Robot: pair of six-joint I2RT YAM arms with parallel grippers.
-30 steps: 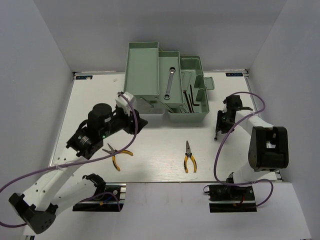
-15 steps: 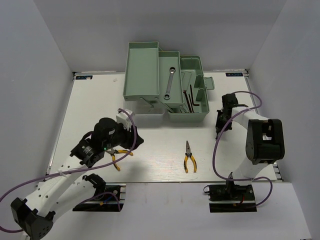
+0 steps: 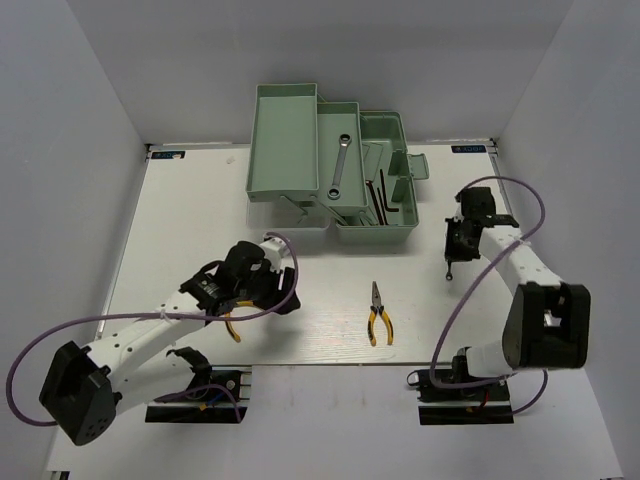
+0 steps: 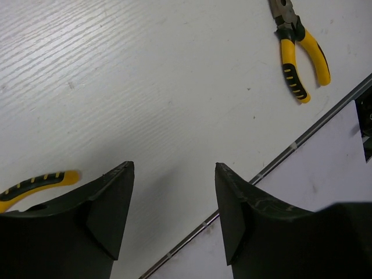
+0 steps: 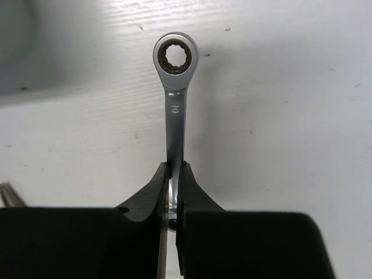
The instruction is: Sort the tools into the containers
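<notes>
Top external view, nearest first: one pair of yellow-handled pliers [image 3: 232,322] lies on the white tabletop [image 3: 180,220] close to its front edge, partly under the left arm. The left claw [image 3: 280,295] hangs low just to the right of it. In the left wrist view this claw [image 4: 173,174] is spread wide with nothing between its fingers [image 4: 110,203]. One yellow handle of those pliers [image 4: 38,182] shows beside the left finger.

A second pair of pliers [image 3: 378,316] lies to the right, well apart from the first, tips pointing away from the arms.

Farther back on the right, the right claw [image 3: 452,248] is pinching a slim silver wrench [image 3: 449,268]. The right wrist view shows the claw [image 5: 174,168] pressed on the shank, ring end [image 5: 176,58] forward; whether the wrench touches the tabletop I cannot tell.

Farthest stands the mint-green toolbox [image 3: 283,140], opened out. Another wrench [image 3: 340,168] lies in its middle tray, and dark hex keys [image 3: 385,200] lie in the lower compartment to the right.
</notes>
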